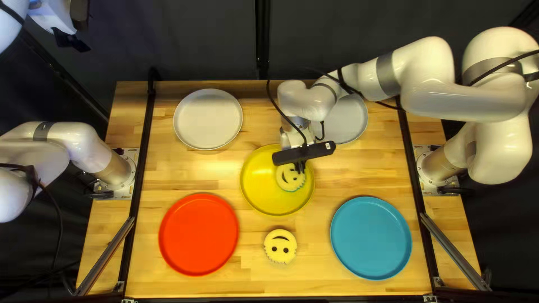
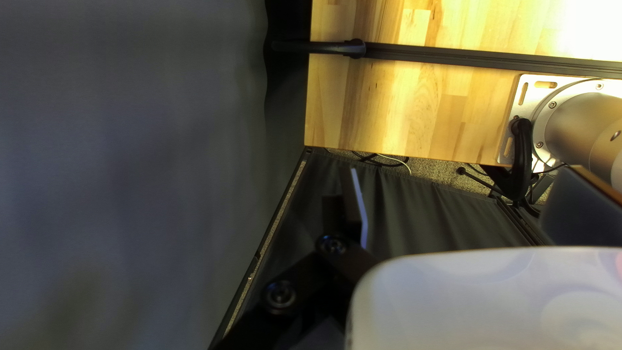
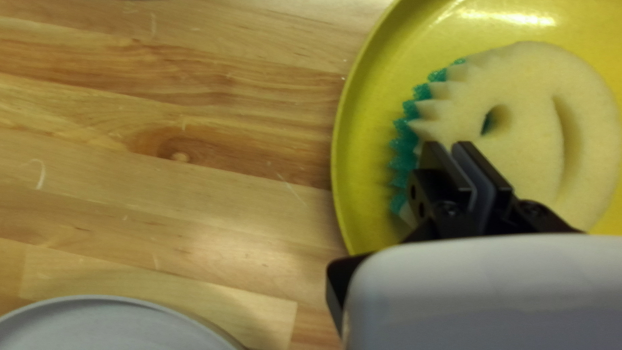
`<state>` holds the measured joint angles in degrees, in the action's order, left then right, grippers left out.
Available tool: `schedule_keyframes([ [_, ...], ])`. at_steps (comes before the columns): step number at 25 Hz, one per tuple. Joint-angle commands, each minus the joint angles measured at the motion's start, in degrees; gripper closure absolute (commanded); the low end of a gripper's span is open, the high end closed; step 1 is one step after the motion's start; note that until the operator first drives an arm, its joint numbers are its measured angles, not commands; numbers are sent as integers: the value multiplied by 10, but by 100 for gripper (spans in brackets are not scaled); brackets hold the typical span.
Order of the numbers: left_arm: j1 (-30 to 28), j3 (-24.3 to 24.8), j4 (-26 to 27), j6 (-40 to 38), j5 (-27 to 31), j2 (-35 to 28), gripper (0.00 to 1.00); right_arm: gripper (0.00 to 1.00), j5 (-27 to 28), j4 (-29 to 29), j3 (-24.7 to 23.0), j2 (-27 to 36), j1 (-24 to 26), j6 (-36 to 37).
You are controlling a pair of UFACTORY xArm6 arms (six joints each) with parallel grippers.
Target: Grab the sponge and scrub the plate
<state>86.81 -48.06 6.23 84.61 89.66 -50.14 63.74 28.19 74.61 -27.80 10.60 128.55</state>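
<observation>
Sponge pinched in right gripper, over yellow plate.

The round pale-yellow foam sponge with a smiley face [image 3: 525, 84] is at the tips of the right gripper [image 1: 301, 168], inside the round yellow plate [image 1: 264, 193]. Right fingers are drawn close together, with foam nipped between. Whether the sponge's underside touches the plate can't be told. Sponge is round, so no clear long axis is given; its jagged edge is pointed to the right of the top left view, smile side opposite.

Left gripper [image 1: 72, 40] is held well apart, beyond the table's left edge; fingers spread wide.

View differences: a teal lower layer is shown clearly under the jagged edge in the right wrist view. Only in the top left view are seen, from the right gripper: second smiley sponge [image 1: 280, 246] nearer the near edge, red round plate [image 1: 199, 234] and blue round plate [image 1: 371, 238] to either side. The silver base mount [image 2: 526, 97] is shown close up in the left wrist view.
</observation>
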Motion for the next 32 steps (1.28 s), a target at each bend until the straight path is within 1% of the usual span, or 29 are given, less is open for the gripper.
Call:
schedule_keyframes([
  [1, 0, 0, 0, 0, 0, 0, 0, 100, 25, -6, 60, -37, 14, 5],
  [2, 0, 0, 0, 0, 0, 0, 0, 100, 27, -6, 64, -40, 15, 6],
  [3, 0, 0, 0, 0, 0, 0, 0, 100, 33, -6, 81, -50, 21, 11],
  [8, 0, 0, 0, 0, 0, 0, 0, 100, 54, -6, 127, -87, 40, 31],
  [12, 0, 0, 0, 0, 0, 0, 0, 100, 62, -5, 137, -100, 51, 44],
  [14, 0, 0, 0, 0, 0, 0, 0, 100, 58, -4, 121, -94, 54, 51],
  [16, 0, 0, 0, 0, 0, 0, 0, 100, 50, -1, 88, -77, 58, 60],
  [22, 0, 0, 0, 0, 0, 0, 0, 100, 36, 3, 21, -39, 62, 70],
  [25, 0, 0, 0, 0, 0, 0, 0, 100, 23, 10, -32, 1, 61, 72],
  [27, 0, 0, 0, 0, 0, 0, 0, 100, 16, 14, -53, 18, 59, 71],
  [28, 0, 0, 0, 0, 0, 0, 0, 100, 12, 17, -71, 34, 58, 70],
  [29, 0, 0, 0, 0, 0, 0, 0, 100, 10, 18, -77, 39, 57, 69],
  [31, 0, 0, 0, 0, 0, 0, 0, 100, 4, 25, -112, 77, 53, 64],
  [32, 0, 0, 0, 0, 0, 0, 0, 100, 2, 27, -120, 87, 51, 61],
])
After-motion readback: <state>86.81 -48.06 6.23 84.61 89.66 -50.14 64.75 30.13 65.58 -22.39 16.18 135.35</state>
